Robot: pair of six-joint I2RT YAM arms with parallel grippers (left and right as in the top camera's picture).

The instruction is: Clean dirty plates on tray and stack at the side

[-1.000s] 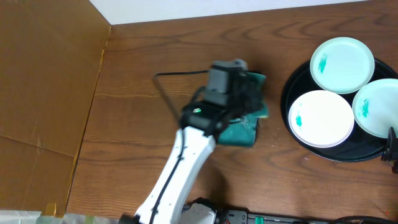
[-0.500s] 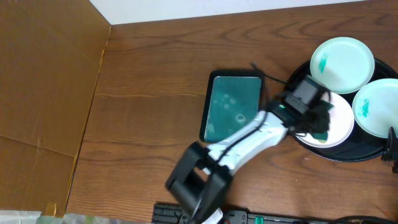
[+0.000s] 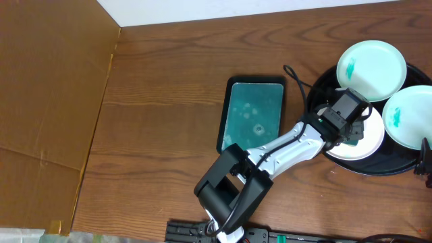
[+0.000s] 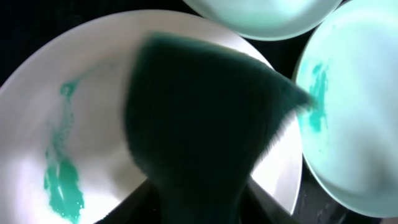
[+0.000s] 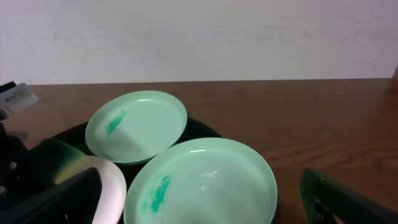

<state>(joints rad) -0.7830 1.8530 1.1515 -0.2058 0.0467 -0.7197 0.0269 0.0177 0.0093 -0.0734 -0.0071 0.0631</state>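
I note the left end effector [image 3: 349, 133] clenched on a dark green sponge [image 4: 199, 118] over a smeared white round plate [image 4: 68, 118] at the worktop's right edge. The right end effector [image 5: 199, 200] is released.

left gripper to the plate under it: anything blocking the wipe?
Nothing visible. The left gripper holds the sponge right over the plate; only the sponge lies between them. The teal smear sits uncovered beside the sponge. Whether they are touching, I can't tell.

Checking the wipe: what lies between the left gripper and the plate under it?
A dark green sponge, held by the left gripper, covers the middle of the plate; the left wrist view shows it.
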